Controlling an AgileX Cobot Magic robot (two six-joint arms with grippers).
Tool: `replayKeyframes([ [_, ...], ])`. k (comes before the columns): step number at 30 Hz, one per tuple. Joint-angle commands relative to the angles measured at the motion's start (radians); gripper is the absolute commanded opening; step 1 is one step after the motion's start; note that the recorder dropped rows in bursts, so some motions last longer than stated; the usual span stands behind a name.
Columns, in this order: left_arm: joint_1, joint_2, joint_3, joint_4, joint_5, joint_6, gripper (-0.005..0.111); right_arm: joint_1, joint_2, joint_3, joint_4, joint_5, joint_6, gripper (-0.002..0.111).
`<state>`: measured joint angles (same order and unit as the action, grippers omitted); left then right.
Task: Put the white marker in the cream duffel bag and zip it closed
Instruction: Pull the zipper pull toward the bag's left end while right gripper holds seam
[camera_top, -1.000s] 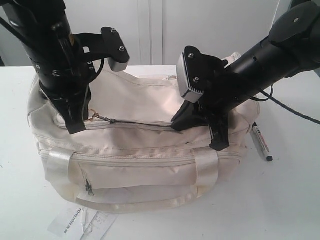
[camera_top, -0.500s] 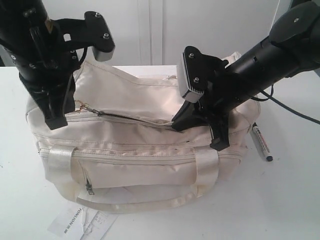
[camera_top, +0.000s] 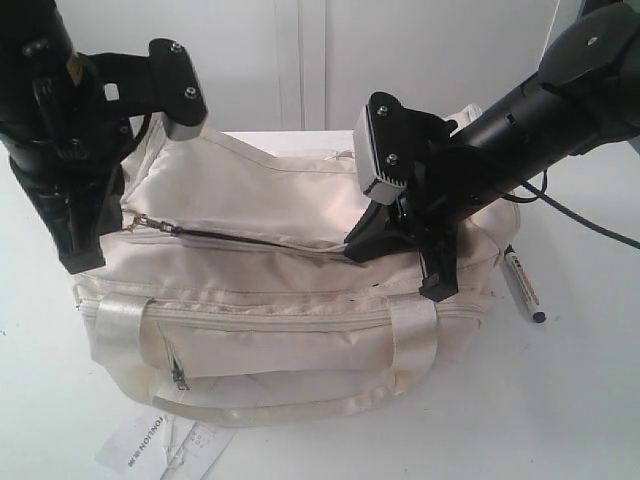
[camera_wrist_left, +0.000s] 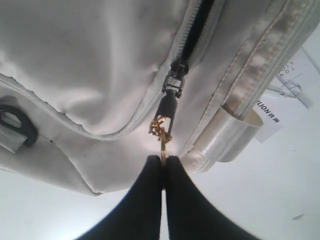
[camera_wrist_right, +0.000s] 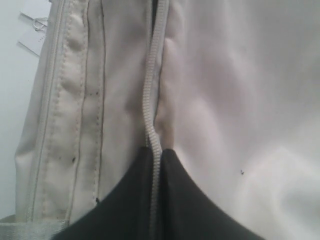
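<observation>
The cream duffel bag (camera_top: 290, 300) lies across the table with its top zip partly open, a dark slit (camera_top: 260, 238) showing. My left gripper (camera_wrist_left: 163, 161) is shut on the gold ring of the zipper pull (camera_wrist_left: 161, 131), just off the bag's left end (camera_top: 100, 250). The slider (camera_wrist_left: 175, 82) sits near that end. My right gripper (camera_wrist_right: 154, 152) is shut on the zipper edge of the bag (camera_wrist_right: 150, 100), on the bag's top at the right (camera_top: 400, 262). The white marker (camera_top: 522, 284) lies on the table beside the bag's right end, apart from both grippers.
A printed white paper tag (camera_top: 150, 446) lies on the table at the bag's front left. The satin handle (camera_top: 260, 408) hangs over the front pocket (camera_top: 280, 350). A black cable (camera_top: 590, 228) trails behind the right arm. White cabinet doors stand behind.
My left gripper has moved left and slightly up with the zipper pull, dragging the slider toward the bag's left end; the open slit has lengthened. The right arm has not moved.
</observation>
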<state>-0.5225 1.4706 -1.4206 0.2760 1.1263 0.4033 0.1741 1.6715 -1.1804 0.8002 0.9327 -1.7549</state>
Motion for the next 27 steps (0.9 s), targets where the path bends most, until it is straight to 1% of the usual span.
replayKeyframes([
  [1,0.047,-0.041,0.005,0.019,0.095,-0.008,0.000,-0.005,-0.006,0.006,-0.035,-0.007,0.007,0.000],
  [3,0.075,-0.046,0.005,0.008,0.095,-0.008,0.000,-0.005,-0.006,0.006,-0.035,-0.007,0.007,0.000],
  [7,0.103,-0.051,0.005,-0.013,0.095,-0.008,0.000,-0.005,-0.006,0.006,-0.035,-0.007,0.007,0.000],
  [22,0.105,-0.051,0.005,0.018,0.095,-0.004,0.000,-0.005,-0.006,0.006,-0.035,-0.009,0.007,0.000],
  [27,0.154,-0.051,0.005,0.001,0.095,-0.004,0.000,-0.005,-0.006,0.006,-0.035,-0.009,0.007,0.000],
])
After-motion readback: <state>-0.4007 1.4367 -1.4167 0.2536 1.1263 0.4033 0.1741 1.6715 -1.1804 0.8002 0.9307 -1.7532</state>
